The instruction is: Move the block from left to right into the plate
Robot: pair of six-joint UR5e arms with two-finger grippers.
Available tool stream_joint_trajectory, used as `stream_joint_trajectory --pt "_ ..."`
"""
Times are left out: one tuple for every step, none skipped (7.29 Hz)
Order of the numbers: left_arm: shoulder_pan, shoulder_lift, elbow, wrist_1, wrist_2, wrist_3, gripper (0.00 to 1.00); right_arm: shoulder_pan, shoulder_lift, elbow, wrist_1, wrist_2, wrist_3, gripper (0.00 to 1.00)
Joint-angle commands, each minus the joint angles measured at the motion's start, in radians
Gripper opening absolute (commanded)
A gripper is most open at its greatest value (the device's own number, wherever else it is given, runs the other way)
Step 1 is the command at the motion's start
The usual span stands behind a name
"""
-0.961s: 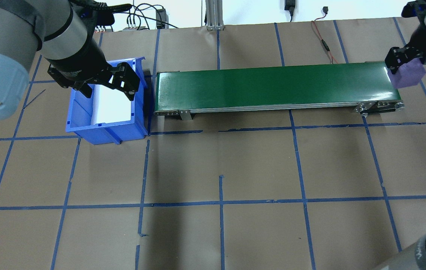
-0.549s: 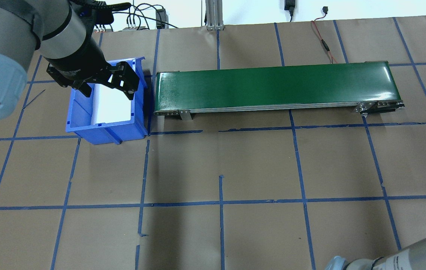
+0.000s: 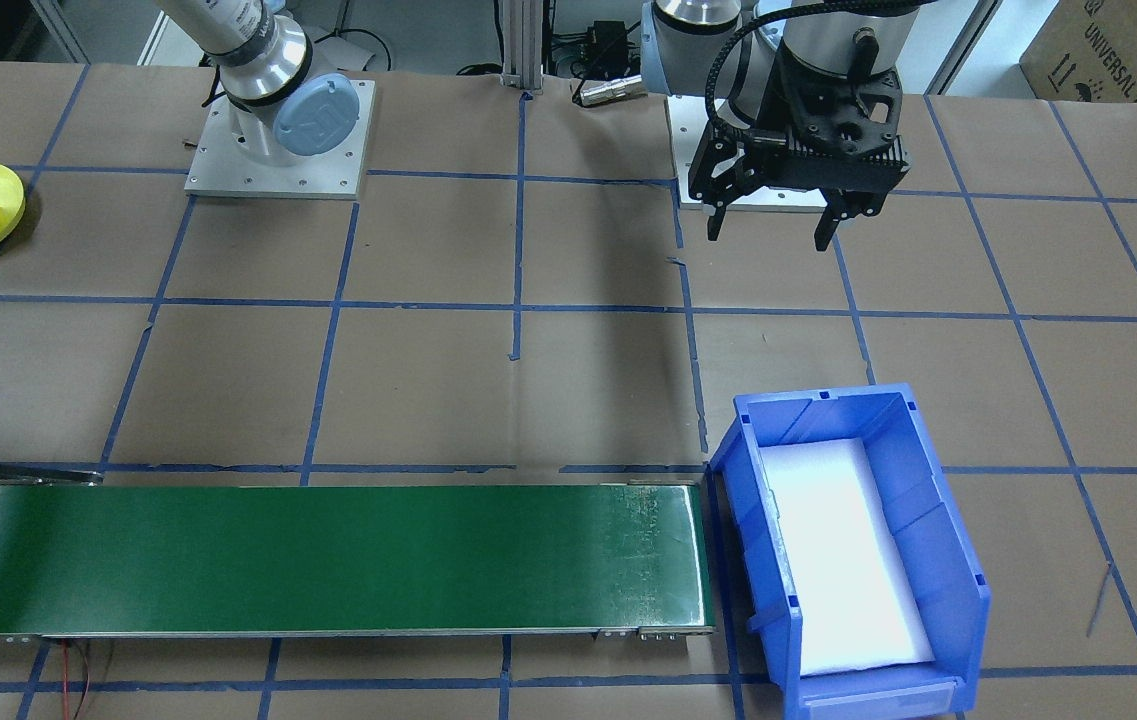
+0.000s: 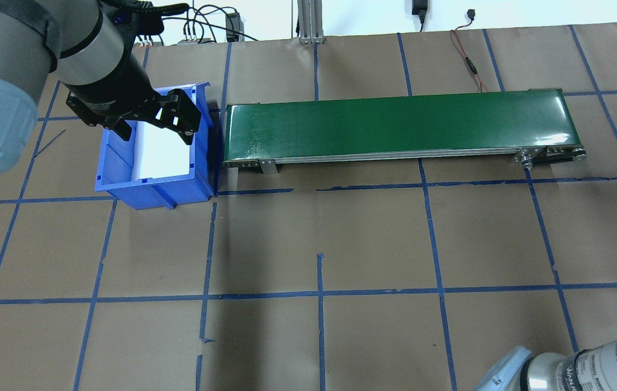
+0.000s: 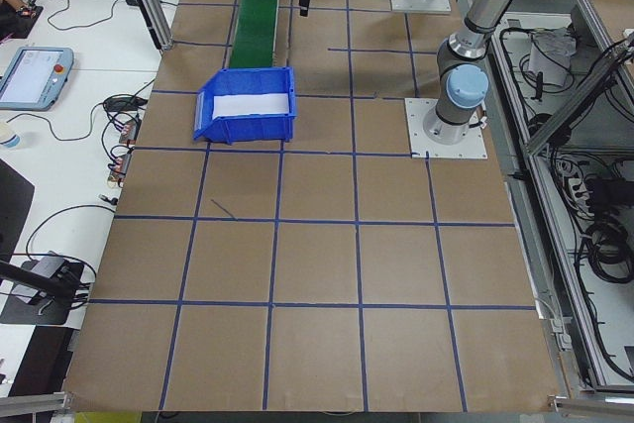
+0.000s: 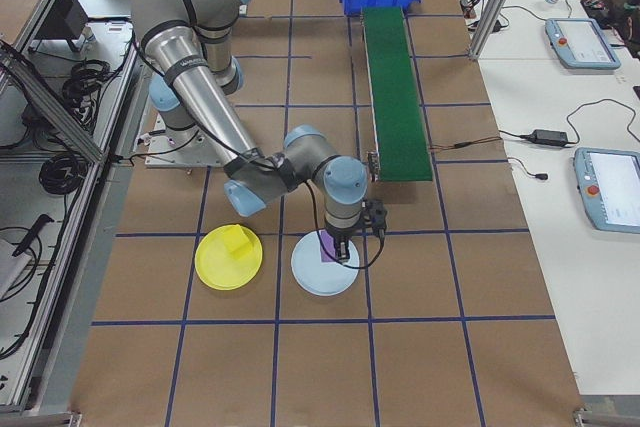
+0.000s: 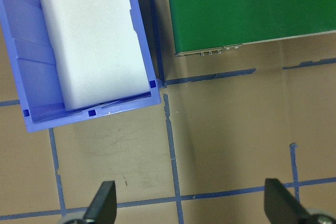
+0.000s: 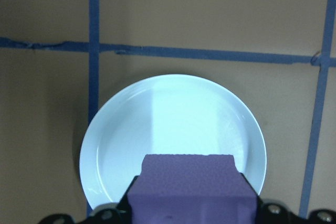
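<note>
Surface: a table (image 4: 373,244) covered in brown paper is carrying a grid of blue tape lines.
Conveyor: a green belt (image 4: 395,125) is lying along the far side of the table in the overhead view, one end just beside a blue bin (image 4: 151,146).
Blue bin: it is holding a white foam pad (image 3: 843,560).
Left gripper (image 3: 773,225): it is hanging above the table near the bin, fingers spread wide and gripping nothing; the wrist view is showing both fingertips (image 7: 102,203) apart over bare paper.
Right gripper (image 6: 343,250): it is clamping a purple block (image 8: 189,187) between its fingers, poised over a pale blue-white plate (image 8: 173,135).
Purple block: it is held over the near part of the pale plate, not touching it.
Yellow plate (image 6: 228,257): it is lying just beside the pale plate, carrying a yellow block (image 6: 237,243).
</note>
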Motion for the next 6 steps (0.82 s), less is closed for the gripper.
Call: stream_joint_trajectory --pt "0.0 0.0 -0.001 -0.002 0.001 0.0 1.0 -0.035 0.033 0.044 -0.022 0.014 -0.025 0.39" --pt "0.0 0.0 -0.001 -0.001 0.001 0.0 1.0 -0.035 0.033 0.054 -0.022 -0.003 -0.022 0.9" --pt "0.0 0.0 -0.007 -0.001 -0.001 0.0 1.0 -0.035 0.033 0.075 -0.022 -0.017 -0.023 1.0" --pt "0.0 -0.001 -0.01 -0.001 -0.001 0.0 1.0 -0.035 0.017 0.068 -0.016 -0.015 -0.02 1.0" --pt "0.0 0.0 -0.001 -0.002 0.001 0.003 1.0 -0.025 -0.024 0.069 -0.008 -0.014 -0.011 1.0" --pt "0.0 0.0 -0.003 -0.002 0.001 0.003 1.0 0.014 -0.108 0.066 0.054 -0.015 0.038 1.0"
